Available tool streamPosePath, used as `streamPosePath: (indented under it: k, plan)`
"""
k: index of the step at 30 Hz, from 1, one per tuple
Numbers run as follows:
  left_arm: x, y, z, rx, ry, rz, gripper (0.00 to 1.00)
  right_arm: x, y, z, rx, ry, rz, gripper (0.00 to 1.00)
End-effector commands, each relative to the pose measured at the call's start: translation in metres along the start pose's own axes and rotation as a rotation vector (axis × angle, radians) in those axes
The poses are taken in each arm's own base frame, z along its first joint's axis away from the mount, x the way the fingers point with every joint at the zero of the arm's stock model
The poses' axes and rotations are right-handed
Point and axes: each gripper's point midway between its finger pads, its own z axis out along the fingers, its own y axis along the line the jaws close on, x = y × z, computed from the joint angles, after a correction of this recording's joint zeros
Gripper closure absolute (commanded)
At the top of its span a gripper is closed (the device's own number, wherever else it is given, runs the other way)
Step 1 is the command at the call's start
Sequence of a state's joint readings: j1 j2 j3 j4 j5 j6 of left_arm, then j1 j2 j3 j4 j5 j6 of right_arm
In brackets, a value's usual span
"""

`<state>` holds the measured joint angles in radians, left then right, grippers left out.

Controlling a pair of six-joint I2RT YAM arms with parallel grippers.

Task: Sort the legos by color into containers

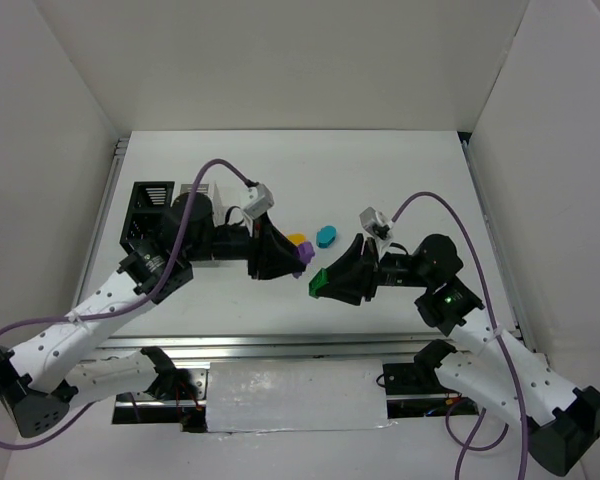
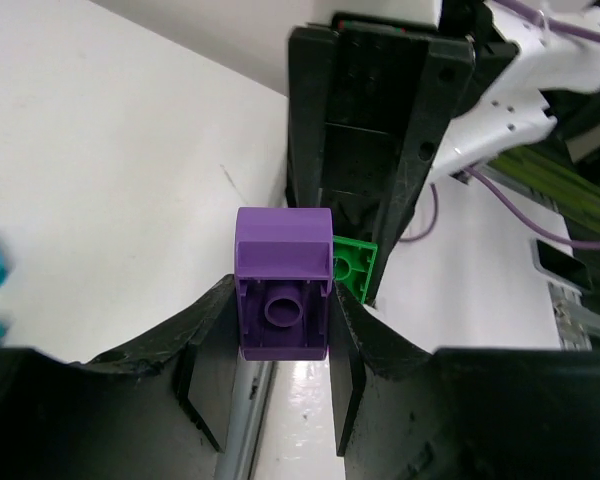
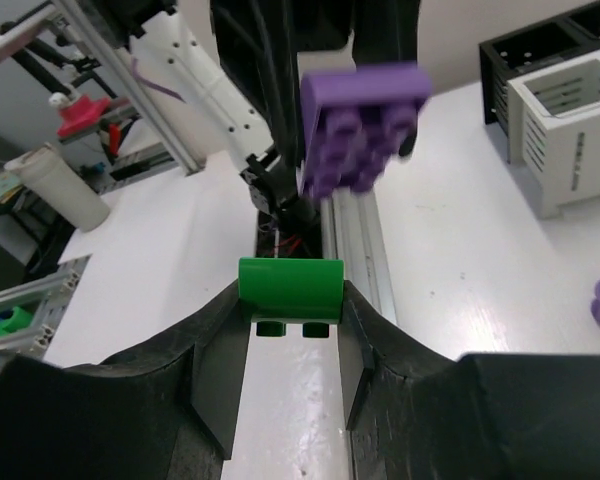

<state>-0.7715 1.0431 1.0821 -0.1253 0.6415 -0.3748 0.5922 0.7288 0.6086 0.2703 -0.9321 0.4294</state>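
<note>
Purple lego (image 2: 281,300) sits between left jaws, green lego (image 3: 290,287) between right.

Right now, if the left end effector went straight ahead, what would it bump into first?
Probably the green brick in the right end effector, just past the left end effector's purple brick; depth is unclear.

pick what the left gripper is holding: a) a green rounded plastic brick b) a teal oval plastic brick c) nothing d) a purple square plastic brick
d: the left wrist view shows the purple square plastic brick clamped between the fingers of the left gripper, while the green rounded plastic brick is in the right gripper.
</note>
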Motion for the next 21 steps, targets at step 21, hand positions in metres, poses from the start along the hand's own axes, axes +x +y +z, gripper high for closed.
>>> streamPosePath:
  k: [21]
  plan:
    - [-0.034,0.186,-0.187,-1.043,-0.319,-0.396,1.0,0.002,-0.062,-0.026,0.34,-0.03,0.06,1.0]
